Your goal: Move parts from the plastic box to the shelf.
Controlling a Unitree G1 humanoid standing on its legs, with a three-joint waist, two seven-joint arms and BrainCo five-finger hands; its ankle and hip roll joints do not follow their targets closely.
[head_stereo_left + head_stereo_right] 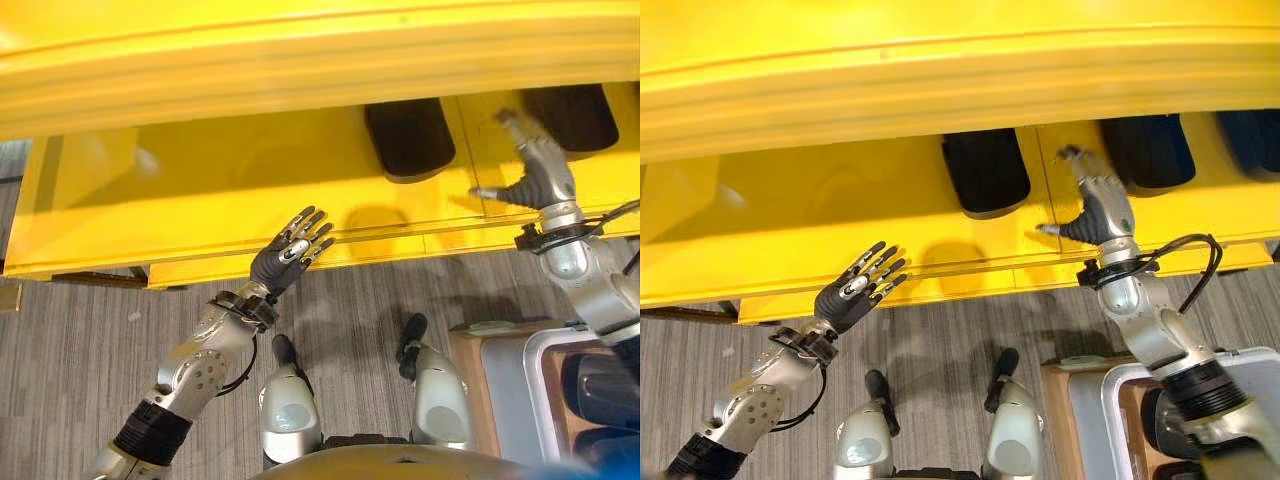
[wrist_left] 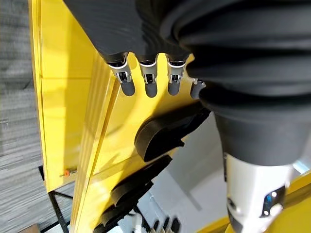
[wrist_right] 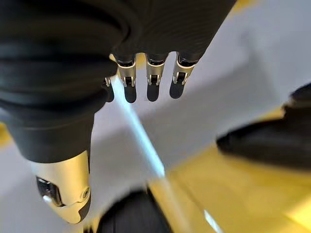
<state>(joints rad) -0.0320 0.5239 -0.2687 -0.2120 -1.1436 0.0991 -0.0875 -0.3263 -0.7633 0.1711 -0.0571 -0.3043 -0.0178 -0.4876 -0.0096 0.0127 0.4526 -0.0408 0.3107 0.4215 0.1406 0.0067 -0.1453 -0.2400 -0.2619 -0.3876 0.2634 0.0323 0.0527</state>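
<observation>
A long yellow shelf (image 1: pixel 230 190) runs across the view. Black moulded parts lie on it: one (image 1: pixel 408 138) in the middle and another (image 1: pixel 572 115) further right. My right hand (image 1: pixel 545 175) hovers open over the shelf between those two parts, thumb out to the side, holding nothing. In the right wrist view a black part (image 3: pixel 272 141) lies just beyond its straight fingers (image 3: pixel 151 80). My left hand (image 1: pixel 285 258) is open with fingers spread at the shelf's front edge, empty. A grey plastic box (image 1: pixel 535 400) at the lower right holds more black parts (image 1: pixel 600 390).
An upper yellow shelf board (image 1: pixel 300 50) overhangs the lower one at the top of the view. The box rests on a brown stand (image 1: pixel 468 365). Grey striped floor (image 1: pixel 80 340) lies in front of the shelf. The shelf's left half is bare.
</observation>
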